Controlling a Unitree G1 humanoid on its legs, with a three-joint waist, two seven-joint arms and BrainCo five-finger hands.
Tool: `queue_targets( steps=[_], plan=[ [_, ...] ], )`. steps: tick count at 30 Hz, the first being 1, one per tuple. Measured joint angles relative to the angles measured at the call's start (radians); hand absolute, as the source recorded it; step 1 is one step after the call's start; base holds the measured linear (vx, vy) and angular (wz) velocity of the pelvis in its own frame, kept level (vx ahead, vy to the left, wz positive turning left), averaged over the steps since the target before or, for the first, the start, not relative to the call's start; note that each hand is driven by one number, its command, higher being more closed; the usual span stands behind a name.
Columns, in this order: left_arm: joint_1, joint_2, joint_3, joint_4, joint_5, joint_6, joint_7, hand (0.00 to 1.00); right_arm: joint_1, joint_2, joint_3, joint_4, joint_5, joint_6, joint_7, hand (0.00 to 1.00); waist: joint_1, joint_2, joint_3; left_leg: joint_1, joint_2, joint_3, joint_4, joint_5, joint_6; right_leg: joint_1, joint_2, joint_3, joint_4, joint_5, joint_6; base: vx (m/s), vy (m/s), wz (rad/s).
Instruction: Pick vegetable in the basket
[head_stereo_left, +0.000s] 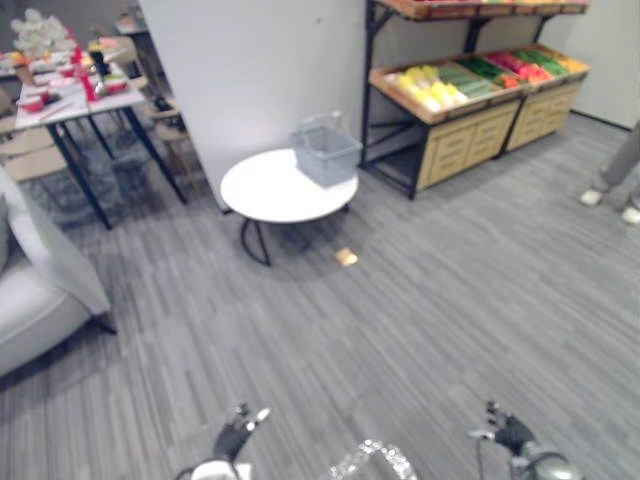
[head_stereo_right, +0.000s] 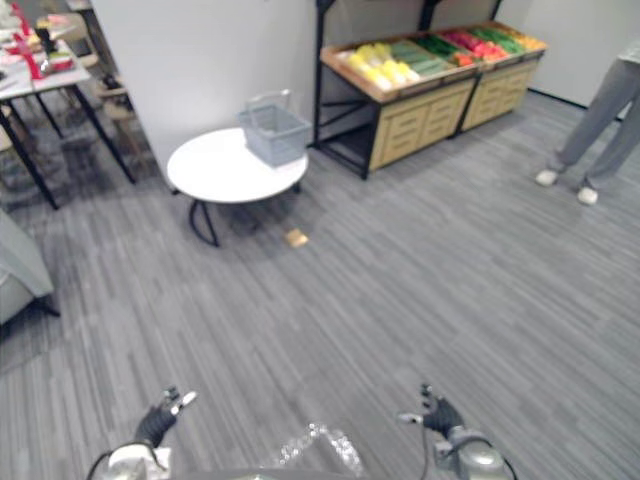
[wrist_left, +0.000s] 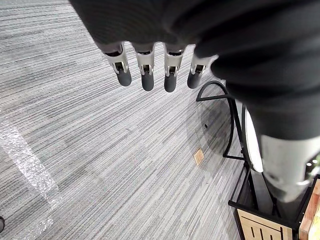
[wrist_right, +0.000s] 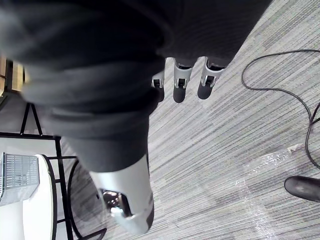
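Ahead, basket (head_stereo_left: 326, 154) on table (head_stereo_left: 265, 192), grey floor (head_stereo_left: 430, 300)

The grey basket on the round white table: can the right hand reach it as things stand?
Probably not. The grey basket stands on the round white table, far across the floor from the right hand, which hangs open. Nothing blocks the way, but the robot would likely need to walk closer.

Both head views looked down and forward from high up, across the floor (head_stereo_left: 420, 330) to the table (head_stereo_left: 280, 190), basket (head_stereo_left: 325, 155) and shelf (head_stereo_left: 470, 100), all well away. Set slightly apart, they shared nearly the whole scene. Each wrist view looked along its own hand from very close, left hand (wrist_left: 145, 70) and right hand (wrist_right: 180, 85), down at the floor, and both caught the table's edge and legs.
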Motion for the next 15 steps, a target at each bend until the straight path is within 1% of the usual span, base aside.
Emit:
queue_targets(
  steps=[9, 11, 15],
  plan=[
    [0.0, -0.001, -0.001, 0.0, -0.002, 0.0, -0.002, 0.0, 0.0, 0.0, 0.0, 0.0, 0.0, 0.0, 0.003, 0.0, 0.0, 0.001, 0.0, 0.001, 0.0, -0.002, -0.002, 0.0, 0.0, 0.002, 0.0, -0.002, -0.002, 0.0, 0.0, 0.0, 0.0, 0.0],
    [0.0, -0.001, -0.002, 0.0, -0.03, 0.006, -0.002, 0.0, 0.0, 0.0, -0.001, 0.0, 0.0, 0.0, 0.008, 0.0, -0.001, 0.001, 0.001, 0.002, -0.002, -0.009, -0.002, 0.0, 0.0, 0.007, -0.001, -0.007, -0.006, 0.0, 0.0, 0.0, 0.0, 0.07],
    [0.0, -0.001, -0.002, 0.002, -0.036, 0.007, -0.002, 0.0, 0.0, 0.0, -0.001, 0.0, 0.0, 0.0, 0.008, 0.0, -0.001, 0.003, 0.002, 0.005, -0.002, -0.017, -0.005, 0.001, 0.001, 0.012, -0.002, -0.013, -0.008, 0.0, 0.0, 0.0, 0.0, 0.06]
  ],
)
